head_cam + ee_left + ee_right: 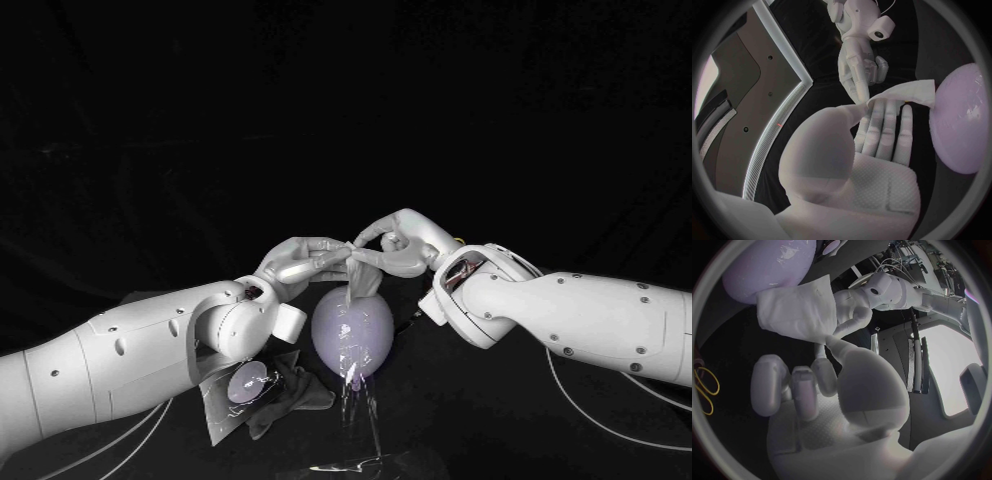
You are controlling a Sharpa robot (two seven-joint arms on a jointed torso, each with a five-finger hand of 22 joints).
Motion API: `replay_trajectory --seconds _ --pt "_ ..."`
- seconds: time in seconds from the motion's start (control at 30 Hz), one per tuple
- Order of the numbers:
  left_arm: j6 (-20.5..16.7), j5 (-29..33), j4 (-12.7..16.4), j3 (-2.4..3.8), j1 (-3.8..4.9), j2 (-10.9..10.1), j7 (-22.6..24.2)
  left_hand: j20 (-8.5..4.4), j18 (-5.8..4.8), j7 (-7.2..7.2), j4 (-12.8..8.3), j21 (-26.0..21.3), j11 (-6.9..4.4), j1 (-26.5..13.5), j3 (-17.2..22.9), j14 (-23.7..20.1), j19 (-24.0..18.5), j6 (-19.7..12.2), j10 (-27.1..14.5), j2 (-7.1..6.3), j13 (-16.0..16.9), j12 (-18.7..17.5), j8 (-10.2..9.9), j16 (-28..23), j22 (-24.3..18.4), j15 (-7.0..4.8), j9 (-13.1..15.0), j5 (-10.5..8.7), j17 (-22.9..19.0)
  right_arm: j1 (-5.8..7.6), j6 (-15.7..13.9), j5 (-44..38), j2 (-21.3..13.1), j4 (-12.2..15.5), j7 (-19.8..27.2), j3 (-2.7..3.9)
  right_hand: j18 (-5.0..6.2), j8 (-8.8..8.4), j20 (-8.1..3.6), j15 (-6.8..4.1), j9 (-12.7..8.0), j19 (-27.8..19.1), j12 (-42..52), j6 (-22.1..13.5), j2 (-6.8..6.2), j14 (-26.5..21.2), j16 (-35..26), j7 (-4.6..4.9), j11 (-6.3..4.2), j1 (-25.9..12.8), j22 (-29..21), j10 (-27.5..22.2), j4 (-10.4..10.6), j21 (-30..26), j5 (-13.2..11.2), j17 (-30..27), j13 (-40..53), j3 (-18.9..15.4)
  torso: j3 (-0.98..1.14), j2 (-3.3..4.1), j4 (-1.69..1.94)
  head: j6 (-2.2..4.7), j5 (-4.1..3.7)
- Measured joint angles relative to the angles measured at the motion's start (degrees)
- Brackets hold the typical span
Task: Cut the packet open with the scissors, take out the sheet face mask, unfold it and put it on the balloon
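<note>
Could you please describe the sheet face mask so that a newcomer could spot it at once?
Find the pale lilac balloon on the black table. Just above it the left hand and right hand meet, pinching the sheet face mask: a soft white sheet, unlike the silver packet lying flat.

White mask (359, 272) above lilac balloon (353, 335)

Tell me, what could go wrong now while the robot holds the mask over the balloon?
1. The sheet mask looks folded up, pinched between the left hand and the right hand. Pulling it apart too hard might tear it or make it slip out.
2. The balloon sits just under both hands. A push down could probably knock it aside.
</note>
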Motion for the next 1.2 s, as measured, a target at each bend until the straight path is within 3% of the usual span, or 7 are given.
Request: replay_trajectory --seconds 0.47,0.77,1.2 --pt "-0.05 -0.03 -0.05 -0.05 -0.04 0.00 -0.11 0.00 -0.01 0.09 -0.16 0.23 0.01 0.00 0.16 0.00 0.00 -0.11 -0.01 0.00 0.05 0.00 0.09 0.23 0.08 0.00 0.98 -0.03 0.10 -0.01 -0.66 -0.39 -0.08 -0.05 -0.10 0.05 -0.11 3.37 -1.32 -1.90 1.62 0.51 2.92 3.74 2.41 0.03 0.19 -2.13 -1.95 3.45 0.02 1.96 -2.46 2.22 -0.16 -0.04 0.16 2.14 -0.01 -0.02 -0.01 -0.16 0.08" --pt "-0.07 -0.02 -0.06 0.01 0.01 0.06 -0.11 0.00 -0.02 0.02 -0.32 0.46 0.22 -0.02 -0.01 0.00 0.00 -0.20 0.19 -0.02 0.05 0.00 0.10 0.23 0.14 0.00 0.98 -0.03 0.23 -0.11 -1.84 -0.43 -0.11 0.05 0.15 -0.01 -0.12 4.60 -1.72 -1.91 1.97 0.50 4.02 3.90 3.09 0.03 0.15 -2.30 -2.04 4.13 0.04 2.05 -2.83 2.94 -0.33 -0.05 0.02 3.63 0.01 -0.03 -0.01 -0.20 0.07" --pt "-0.68 -0.03 -0.04 0.02 0.02 0.13 -0.11 -0.21 0.06 0.09 -0.49 0.89 0.08 -0.27 0.15 0.00 0.21 -0.32 0.33 0.20 0.10 0.00 0.07 0.73 0.45 0.01 0.98 -0.04 0.55 -0.12 -2.04 -0.33 -0.59 0.38 0.21 -0.01 -0.13 4.61 -1.72 -1.90 2.00 0.49 4.08 3.87 3.16 0.02 0.08 -2.29 -2.06 4.20 0.01 2.07 -3.00 2.93 -0.12 0.00 0.02 3.80 0.01 -0.03 -0.01 -0.09 0.13"
